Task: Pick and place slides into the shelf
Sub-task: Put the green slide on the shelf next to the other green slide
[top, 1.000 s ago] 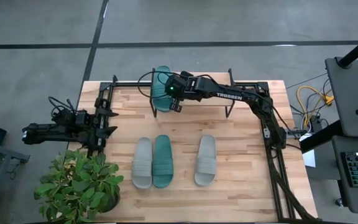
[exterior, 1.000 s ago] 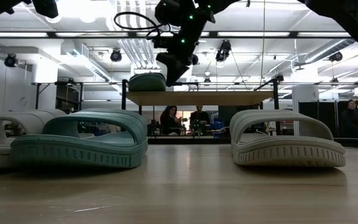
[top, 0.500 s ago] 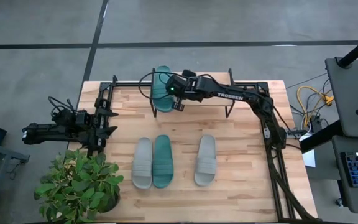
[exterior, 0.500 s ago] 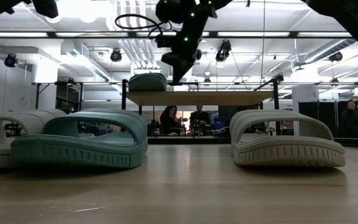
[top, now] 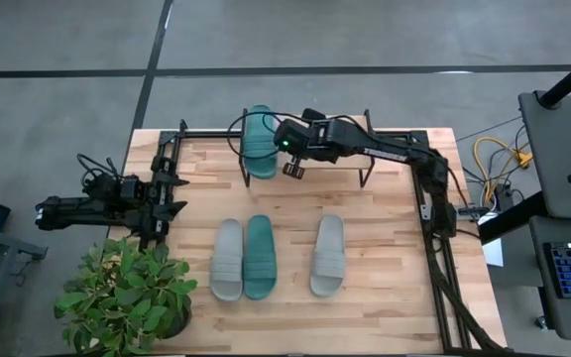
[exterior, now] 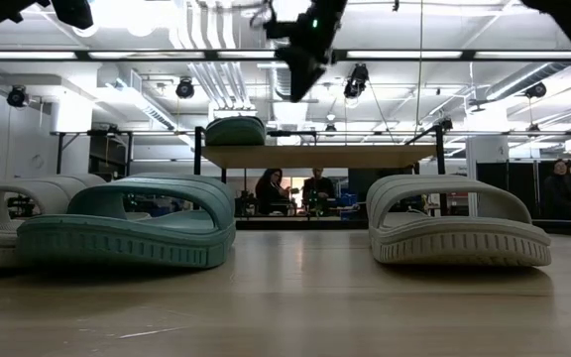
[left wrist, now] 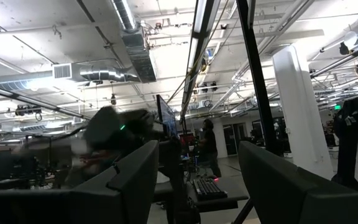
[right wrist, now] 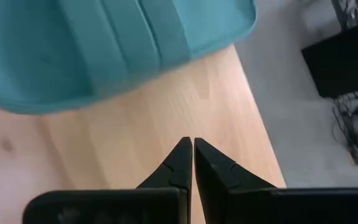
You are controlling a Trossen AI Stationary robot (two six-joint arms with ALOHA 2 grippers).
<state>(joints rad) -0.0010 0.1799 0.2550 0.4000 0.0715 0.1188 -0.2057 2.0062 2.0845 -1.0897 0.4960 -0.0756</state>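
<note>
One teal slide [top: 257,142] lies sole-down on the left end of the shelf [top: 335,159], which stands at the table's far side; it also shows in the low view as teal slide [exterior: 234,130] on the plank [exterior: 320,156]. My right gripper [top: 292,170] hangs shut above the plank just right of that slide [right wrist: 123,43], fingertips together [right wrist: 188,145], touching nothing. On the table lie a grey slide [top: 228,258], a teal slide [top: 259,256] and a second grey slide [top: 328,255]. My left gripper [top: 171,193] waits open at the table's left edge [left wrist: 197,149].
A potted plant [top: 127,297] stands at the near left corner, close to the left arm. Black frame rails [top: 434,228] run along the table's right side and far edge. Bare plank stretches right of the teal slide on the shelf. People sit in the room behind [exterior: 271,188].
My right gripper has drawn back from the teal slide on the shelf, rising and shifting a little toward the table's right. The slide stays on the shelf's left end.
</note>
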